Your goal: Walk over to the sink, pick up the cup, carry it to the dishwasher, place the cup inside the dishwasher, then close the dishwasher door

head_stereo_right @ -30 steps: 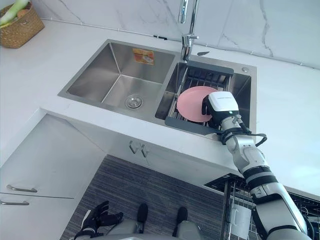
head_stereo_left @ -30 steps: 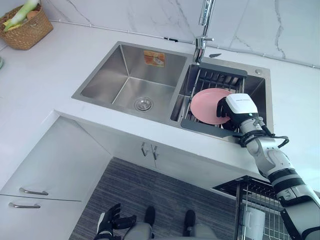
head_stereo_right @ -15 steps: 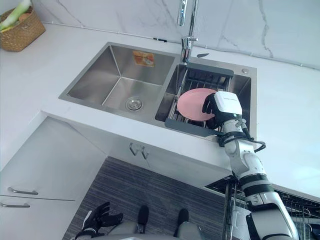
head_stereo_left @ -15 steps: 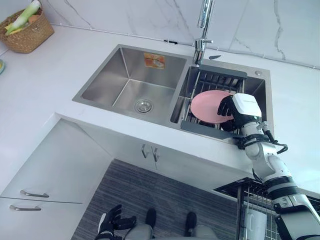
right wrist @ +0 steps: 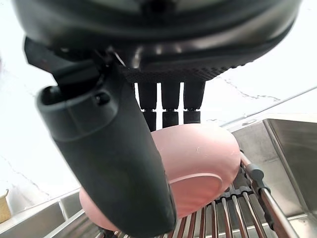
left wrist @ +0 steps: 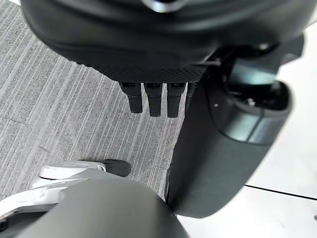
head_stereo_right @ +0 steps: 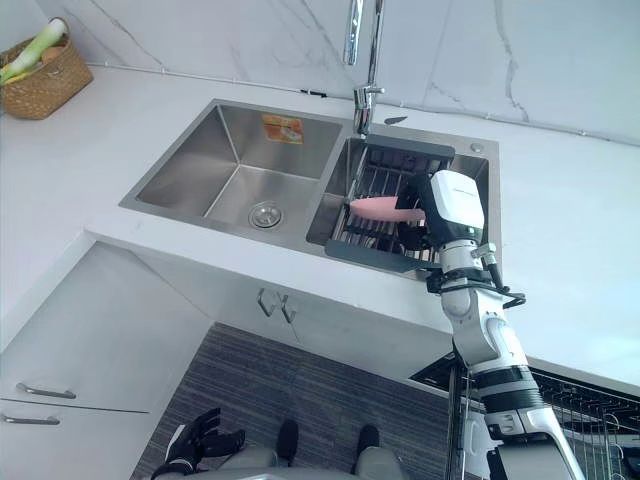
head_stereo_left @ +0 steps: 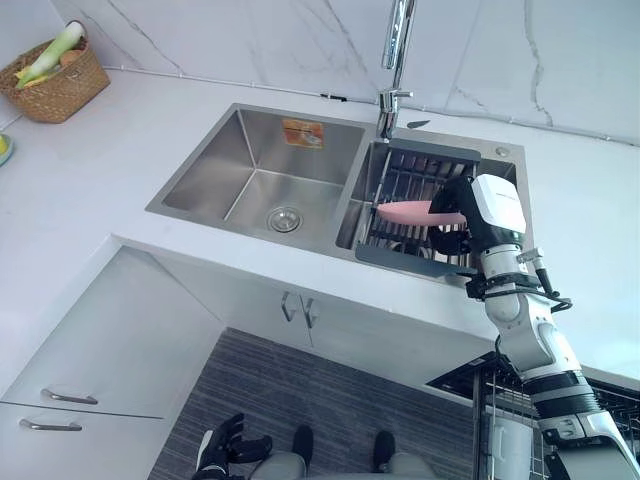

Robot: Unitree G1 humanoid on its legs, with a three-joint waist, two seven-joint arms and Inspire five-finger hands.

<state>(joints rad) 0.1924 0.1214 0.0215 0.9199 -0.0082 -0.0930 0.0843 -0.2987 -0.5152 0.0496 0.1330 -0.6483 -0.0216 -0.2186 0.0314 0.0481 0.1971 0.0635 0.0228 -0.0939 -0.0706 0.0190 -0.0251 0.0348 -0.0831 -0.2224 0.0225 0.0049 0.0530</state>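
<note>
At the bottom edge of the left eye view, left of centre, the left hand (head_stereo_left: 222,448) is seen hanging low over the grey striped floor (head_stereo_left: 330,385); in its own wrist view its fingers (left wrist: 151,101) are held straight and apart, with nothing between them. In the lower right corner a pulled-out wire dishwasher rack (head_stereo_left: 520,395) is seen. Above the floor, white cupboards (head_stereo_left: 150,330) are set under the desk (head_stereo_left: 100,170), with two small handles (head_stereo_left: 297,307) below the sink.

A steel double sink (head_stereo_left: 205,170) is let into the desk in the middle of the frame. The left basin is seen with a round drain (head_stereo_left: 285,213). Over the right basin a dark-framed drying rack (head_stereo_left: 430,153) is laid.

No cup can be made out; what is held is a pink plate (right wrist: 198,158). It is clamped by the right hand (right wrist: 106,144) right of centre, the thumb being pressed on the underside and the fingers (right wrist: 171,106) curled over the far face. The plate is seen almost edge-on, tipped up steeply over the rack bars; whether it touches them cannot be told.

Behind the sink, at top centre, a tall chrome tap (head_stereo_left: 395,55) is mounted before the marble wall. In the upper left corner a wicker basket (head_stereo_left: 62,90) with greens is set on the desk.
</note>
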